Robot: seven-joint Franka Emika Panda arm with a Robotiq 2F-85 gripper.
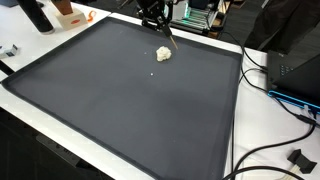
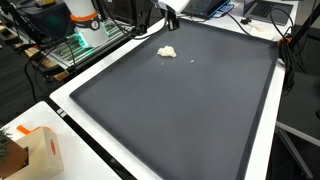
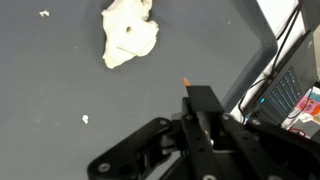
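Note:
A white crumpled lump (image 1: 163, 53) (image 2: 167, 51) lies near the far edge of a large dark mat (image 1: 130, 110) (image 2: 180, 110). In the wrist view the lump (image 3: 128, 32) sits at the top, ahead and to the left of my gripper (image 3: 195, 100). The gripper (image 1: 155, 20) (image 2: 170, 14) hangs just behind the lump, its jaws pressed together on a thin stick (image 1: 168, 38) whose orange tip (image 3: 186, 79) pokes out in front. The tip is close to the lump; I cannot tell whether they touch. Small white crumbs (image 3: 85, 119) (image 1: 152, 72) lie on the mat nearby.
The mat rests on a white table (image 1: 240, 120). Black cables (image 1: 275, 85) and a dark box (image 1: 298, 65) sit beside one edge. A laptop (image 3: 287, 95) stands past the mat's corner. A cardboard carton (image 2: 35, 150) is at a near corner, with green electronics (image 2: 75, 45) behind.

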